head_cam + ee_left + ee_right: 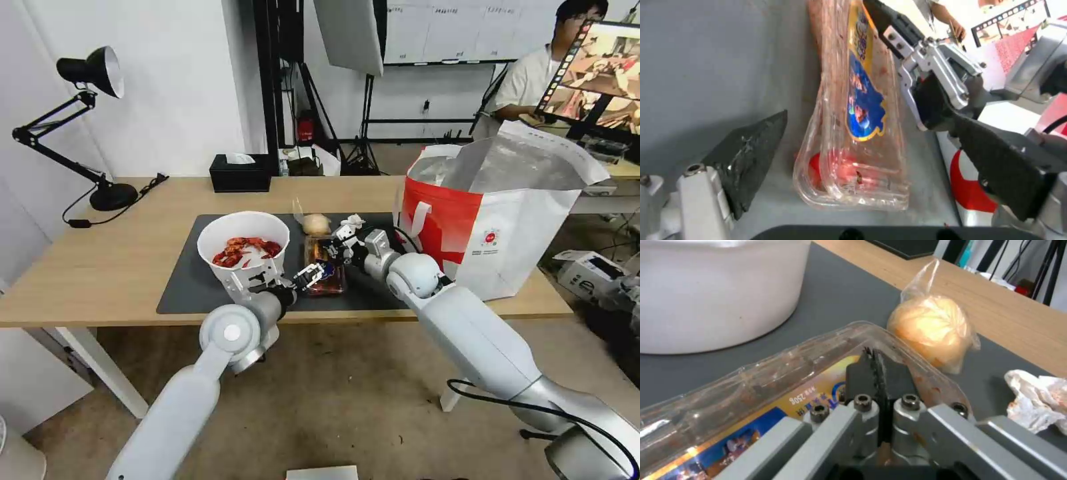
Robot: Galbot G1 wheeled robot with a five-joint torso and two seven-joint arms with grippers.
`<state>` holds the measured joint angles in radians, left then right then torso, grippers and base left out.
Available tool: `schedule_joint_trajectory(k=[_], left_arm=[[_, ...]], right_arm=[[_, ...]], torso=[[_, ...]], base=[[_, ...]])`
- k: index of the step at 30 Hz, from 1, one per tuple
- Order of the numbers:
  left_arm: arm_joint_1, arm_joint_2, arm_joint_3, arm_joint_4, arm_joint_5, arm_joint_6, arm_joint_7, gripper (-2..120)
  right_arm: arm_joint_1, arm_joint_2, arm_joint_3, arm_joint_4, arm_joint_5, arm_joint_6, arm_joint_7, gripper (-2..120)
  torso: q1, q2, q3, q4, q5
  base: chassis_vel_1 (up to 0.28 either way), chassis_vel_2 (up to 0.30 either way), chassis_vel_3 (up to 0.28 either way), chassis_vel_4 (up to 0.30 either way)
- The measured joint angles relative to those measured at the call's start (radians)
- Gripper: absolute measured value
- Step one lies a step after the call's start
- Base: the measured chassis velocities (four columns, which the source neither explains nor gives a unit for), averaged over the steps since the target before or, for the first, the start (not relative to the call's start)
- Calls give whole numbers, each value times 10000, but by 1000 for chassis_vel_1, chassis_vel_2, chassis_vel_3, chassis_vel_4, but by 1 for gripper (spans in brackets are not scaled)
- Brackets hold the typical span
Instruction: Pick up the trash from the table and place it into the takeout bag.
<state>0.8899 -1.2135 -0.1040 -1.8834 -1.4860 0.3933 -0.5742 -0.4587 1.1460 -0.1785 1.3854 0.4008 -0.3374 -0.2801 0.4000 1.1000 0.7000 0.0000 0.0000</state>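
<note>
Bowl holds crayfish shells; right gripper pinched together on tomato tray at mat centre, left gripper spread apart around it.

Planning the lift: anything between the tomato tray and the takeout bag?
Yes, a crumpled white wrapper and my right arm. The tray lies on the mat, the right gripper shut over its far end, the left gripper open at its near end. The takeout bag stands open beside it.
</note>
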Motion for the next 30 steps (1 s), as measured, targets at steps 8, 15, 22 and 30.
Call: schedule_joint_trajectory(k=[8,15,22,30], left_arm=[[-209,-124,161,262,-16,-11,-10,98],[-310,-205,218,440,-18,-41,-75,78],[-317,-230,225,500,7,-67,-83,54],[-350,-180,232,514,36,-97,-97,25]], right_arm=[[-58,-1,55,9,8,-6,36,0],[-74,7,57,16,22,-8,98,0],[-80,15,57,15,26,-8,108,0],[-133,49,58,14,26,-9,111,0]], torso=[[0,0,0,0,0],[0,0,0,0,0],[0,-1,0,0,0],[0,0,0,0,-1]], base=[[0,0,0,0],[0,0,0,0],[0,0,0,0],[0,0,0,0]])
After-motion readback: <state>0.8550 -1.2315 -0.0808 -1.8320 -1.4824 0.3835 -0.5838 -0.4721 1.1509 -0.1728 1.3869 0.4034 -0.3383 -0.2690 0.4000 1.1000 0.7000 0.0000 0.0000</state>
